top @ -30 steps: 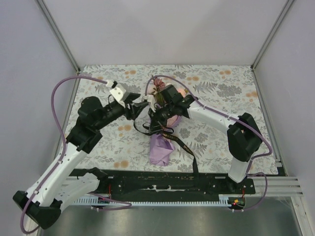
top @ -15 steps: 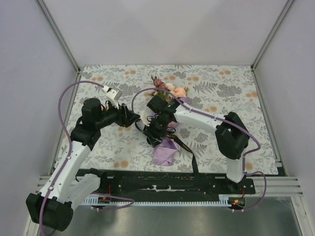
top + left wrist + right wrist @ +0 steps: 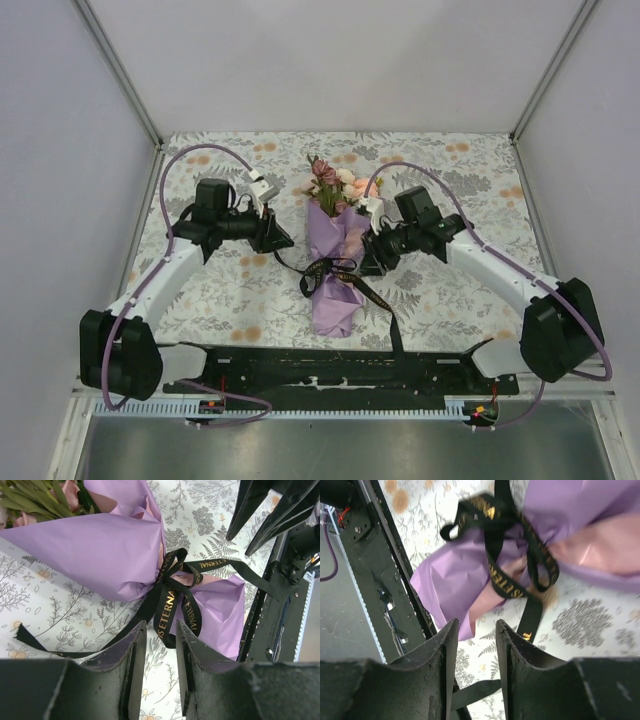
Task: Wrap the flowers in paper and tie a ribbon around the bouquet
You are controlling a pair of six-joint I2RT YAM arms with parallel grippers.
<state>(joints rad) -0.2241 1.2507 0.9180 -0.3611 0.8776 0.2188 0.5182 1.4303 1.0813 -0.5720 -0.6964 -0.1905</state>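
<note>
The bouquet lies in the middle of the table, its lilac paper (image 3: 337, 250) cone pointing toward the near edge and the flowers (image 3: 330, 183) sticking out at the far end. The black ribbon (image 3: 331, 270) is knotted in a bow round the cone's narrow part, with one tail (image 3: 383, 305) trailing to the near right. My left gripper (image 3: 280, 238) hovers left of the cone, open and empty; its wrist view shows the bow (image 3: 172, 600) just past the fingers. To the right of the cone is my right gripper (image 3: 371, 260), open, with the lilac paper, the bow and a ribbon tail (image 3: 475, 692) in its wrist view.
A floral-print tablecloth (image 3: 450, 180) covers the table. The black mounting rail (image 3: 330, 365) runs along the near edge, just beyond the cone's tip. Grey walls close in the left, right and far sides.
The right arm has pulled back rightward from over the bouquet, and the left arm has come down. The right gripper has opened. The bouquet now lies uncovered with its bow showing.
</note>
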